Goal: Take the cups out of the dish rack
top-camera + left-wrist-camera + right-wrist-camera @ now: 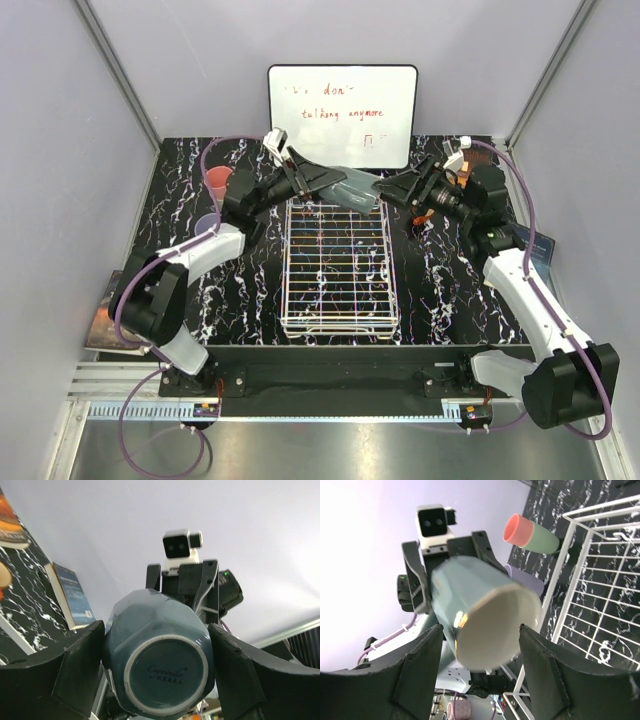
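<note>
The dark grey mug (356, 190) lies on its side in the air over the far end of the white wire dish rack (337, 300). My left gripper (330, 183) is shut on the mug (165, 670) near its base, with a finger (80, 670) on each side. My right gripper (397, 189) is open, its fingers (420, 675) apart on either side of the mug's mouth (497, 630). A pink cup nested in the pale green cup (530, 534) and the lavender cup (527, 582) stand on the table left of the rack (600, 580). The small orange-red cup is on the table right of the rack.
The whiteboard (342, 115) with red writing leans on the back wall behind the mug. The pink-topped cup (217, 183) and lavender cup (207, 225) stand by the left arm. A book (105, 320) lies at the table's left edge, and a booklet (540, 248) at the right.
</note>
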Motion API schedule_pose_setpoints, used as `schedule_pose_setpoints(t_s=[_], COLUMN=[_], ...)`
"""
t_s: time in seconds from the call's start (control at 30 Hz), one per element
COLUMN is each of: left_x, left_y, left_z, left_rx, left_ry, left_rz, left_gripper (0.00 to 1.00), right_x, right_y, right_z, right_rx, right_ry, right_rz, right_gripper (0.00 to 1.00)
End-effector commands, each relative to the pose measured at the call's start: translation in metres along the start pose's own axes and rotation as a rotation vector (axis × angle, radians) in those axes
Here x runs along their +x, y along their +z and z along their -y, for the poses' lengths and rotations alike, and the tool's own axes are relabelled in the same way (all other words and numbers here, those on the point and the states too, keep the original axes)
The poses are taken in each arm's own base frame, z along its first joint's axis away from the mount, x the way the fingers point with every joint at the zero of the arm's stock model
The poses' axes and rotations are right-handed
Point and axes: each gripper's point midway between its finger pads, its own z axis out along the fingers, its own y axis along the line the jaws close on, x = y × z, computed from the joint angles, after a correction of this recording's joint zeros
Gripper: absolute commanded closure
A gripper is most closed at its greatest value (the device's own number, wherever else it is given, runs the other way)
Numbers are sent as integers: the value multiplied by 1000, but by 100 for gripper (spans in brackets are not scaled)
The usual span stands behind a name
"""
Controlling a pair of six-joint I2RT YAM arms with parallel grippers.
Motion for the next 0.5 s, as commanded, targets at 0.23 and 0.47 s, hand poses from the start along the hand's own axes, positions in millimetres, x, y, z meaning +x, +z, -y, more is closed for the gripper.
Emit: schedule_pose_setpoints(t_s=[0.23, 0.47], left_x=[28, 36], left_y=[15, 21], left_z=[54, 49], left_rx=[190, 184], left_ry=[74, 65], left_rz=[-85, -110], left_gripper=[100, 100], right_x=[-1, 7], right_y=[9, 12], right_z=[-28, -30], right_rx=[-155, -185], right_ry=[6, 14], right_rz=[-44, -90], right_gripper=[46, 74])
